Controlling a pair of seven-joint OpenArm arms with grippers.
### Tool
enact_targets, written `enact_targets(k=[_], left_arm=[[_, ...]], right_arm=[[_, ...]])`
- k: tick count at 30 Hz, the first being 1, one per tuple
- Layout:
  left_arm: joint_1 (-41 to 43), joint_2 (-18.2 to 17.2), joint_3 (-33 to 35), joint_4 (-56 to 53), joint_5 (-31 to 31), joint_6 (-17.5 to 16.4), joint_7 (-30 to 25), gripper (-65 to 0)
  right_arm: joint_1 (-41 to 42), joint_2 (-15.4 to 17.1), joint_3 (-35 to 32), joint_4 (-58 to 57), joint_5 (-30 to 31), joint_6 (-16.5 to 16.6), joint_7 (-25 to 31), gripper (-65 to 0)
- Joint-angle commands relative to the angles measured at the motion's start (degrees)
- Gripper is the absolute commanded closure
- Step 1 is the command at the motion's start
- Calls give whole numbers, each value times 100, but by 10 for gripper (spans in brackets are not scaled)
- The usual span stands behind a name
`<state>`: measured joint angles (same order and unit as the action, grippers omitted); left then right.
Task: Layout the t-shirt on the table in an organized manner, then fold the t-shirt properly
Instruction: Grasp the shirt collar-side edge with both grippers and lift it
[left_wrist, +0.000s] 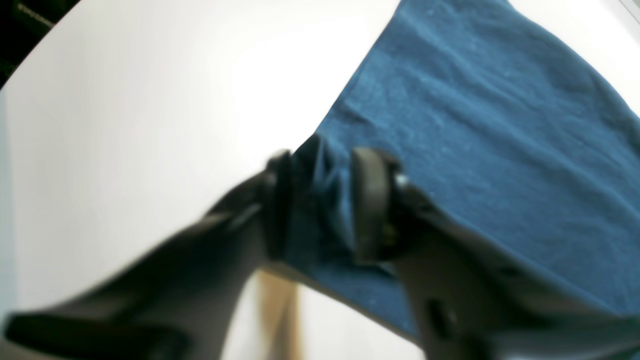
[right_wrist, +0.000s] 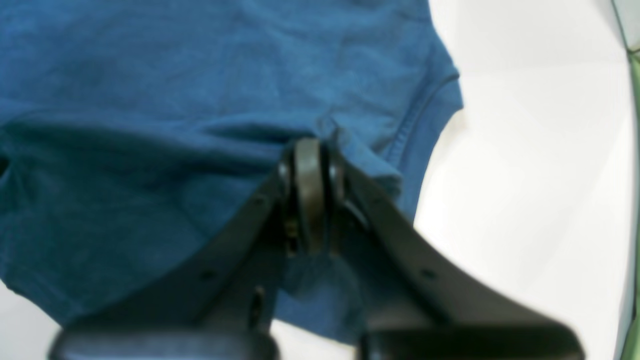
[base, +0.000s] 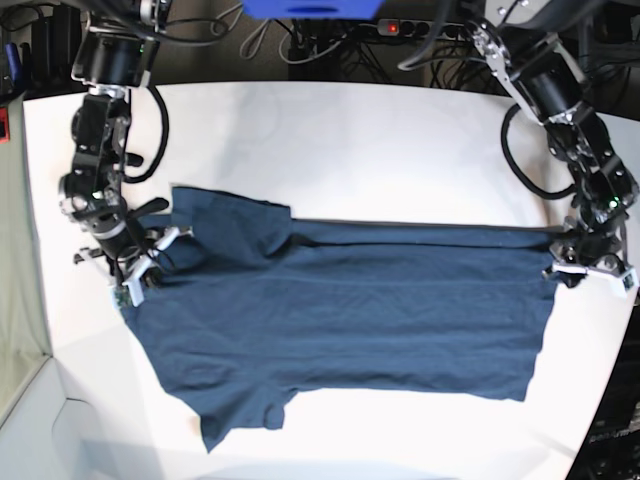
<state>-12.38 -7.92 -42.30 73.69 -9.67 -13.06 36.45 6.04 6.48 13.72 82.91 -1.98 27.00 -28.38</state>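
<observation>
Shirt (base: 350, 320) spread across the middle of the table (base: 380, 140) in the base view, sleeves at frame left, hem at frame right. Mostly flat, some creases near the upper-left sleeve and a small flap folded at the lower edge.

Right claw (right_wrist: 310, 190) at the left of the base view: pads pressed together on a pinch of cloth near the sleeve seam. Holding the shirt.

Left claw (left_wrist: 325, 205) at the right of the base view, at the hem corner: jaws parted, bunched cloth sitting loose between them. Looks like a release, not a grip.

Step in hand, by my read: end of the layout stretch, letting go of the hem.

To do it well:
- Open fully before lifting, otherwise the pad drags the corner back and wrinkles the hem.
- Lift straight up, no sideways travel.
- Keep the sleeve-side pinch low so tension drops gently and the cloth doesn't spring.
- Check the hem corner lies flat and square before releasing the other side.
- Flatten the upper-left sleeve and the lower flap before any fold.
</observation>
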Motion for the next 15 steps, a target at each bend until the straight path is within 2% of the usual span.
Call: enact_targets(k=[1, 7, 9, 11, 15], left_arm=[[-102, -100, -3, 90, -48, 36, -115, -272], [-85, -100, -20, 99, -39, 36, -71, -391], [-76, -100, -29, 152, -39, 36, -71, -418], [38, -100, -29, 196, -48, 27, -80, -427], [320, -223, -38, 389, -92, 27, -124, -429]], right_arm=[[33, 42, 22, 117, 44, -32, 152, -63], [-231, 42, 13, 126, 53, -32, 170, -294], [-266, 42, 48, 188, 53, -32, 179, -352], [-424, 130, 83, 434, 62, -32, 170, -373], [-793, 227, 277, 935, 79, -32, 161, -373]])
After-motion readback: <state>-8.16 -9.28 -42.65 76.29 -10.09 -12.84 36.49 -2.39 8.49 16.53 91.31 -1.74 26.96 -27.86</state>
